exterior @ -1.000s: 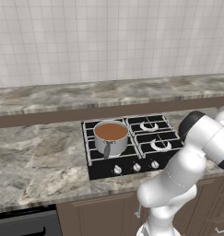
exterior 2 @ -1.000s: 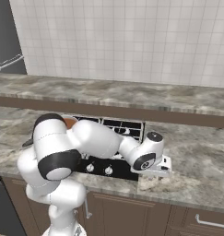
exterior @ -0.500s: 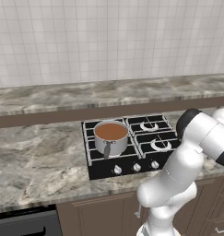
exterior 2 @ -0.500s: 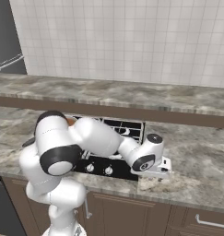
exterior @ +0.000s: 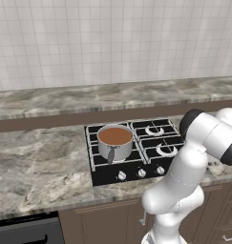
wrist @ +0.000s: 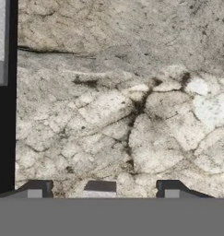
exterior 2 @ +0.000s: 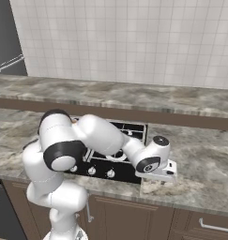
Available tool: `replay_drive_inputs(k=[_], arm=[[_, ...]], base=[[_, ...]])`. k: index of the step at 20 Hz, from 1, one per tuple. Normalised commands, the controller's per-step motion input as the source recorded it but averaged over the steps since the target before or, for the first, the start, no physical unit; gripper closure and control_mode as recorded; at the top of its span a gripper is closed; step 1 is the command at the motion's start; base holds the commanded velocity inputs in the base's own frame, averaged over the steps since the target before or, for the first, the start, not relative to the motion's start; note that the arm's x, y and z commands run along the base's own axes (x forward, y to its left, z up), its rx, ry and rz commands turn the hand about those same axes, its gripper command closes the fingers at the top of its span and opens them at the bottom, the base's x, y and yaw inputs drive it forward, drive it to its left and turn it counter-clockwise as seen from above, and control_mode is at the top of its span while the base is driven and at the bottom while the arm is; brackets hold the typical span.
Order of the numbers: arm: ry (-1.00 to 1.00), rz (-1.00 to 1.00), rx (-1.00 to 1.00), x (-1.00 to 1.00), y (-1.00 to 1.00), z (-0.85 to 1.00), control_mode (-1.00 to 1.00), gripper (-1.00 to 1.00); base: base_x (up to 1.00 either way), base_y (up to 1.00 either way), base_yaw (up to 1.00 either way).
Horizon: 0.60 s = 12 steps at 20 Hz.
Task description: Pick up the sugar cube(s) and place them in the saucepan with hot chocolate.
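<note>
Arm (exterior: 198, 157) first, in the left base view: its elbend is edging a little further left than a second ago, while the lower links are bending out to the right and down behind it. The saucepan (exterior: 115, 143) is sitting on the front-left burner of the stove (exterior: 153, 162), handle toward me, and the hot chocolate (exterior: 115, 136) is lying flat and brown inside it, well apart from where I am working. In the right base view the wrist (exterior 2: 150, 159) is sinking slightly lower than before, and the hand is hanging flat just above the marble counter (exterior 2: 200, 173), just beside the stove's right edge. I am reading that as the last bit of the descent onto the pick, not yet a grasp. In the hand view the camera is looking straight down at marble, with the stove's dark edge running along the left. The gripper (wrist: 103, 191) is standing wide, its fingertips (wrist: 38, 189) well apart, and a small pale block, which I am taking for the sugar cube (wrist: 99, 186), is sitting between them, touching neither.
</note>
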Motion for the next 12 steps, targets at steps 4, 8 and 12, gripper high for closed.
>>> replay_drive_inputs(k=[4, 8, 12], arm=[[0.00, 0.00, 0.00, 0.00, 0.00, -0.09, -1.00, 1.00], [0.00, 0.00, 0.00, 0.00, 0.00, -0.04, -1.00, 1.00], [0.00, 0.00, 0.00, 0.00, 0.00, -0.02, -1.00, 1.00]], base=[[0.00, 0.00, 0.00], [0.00, 0.00, 0.00], [0.00, 0.00, 0.00]])
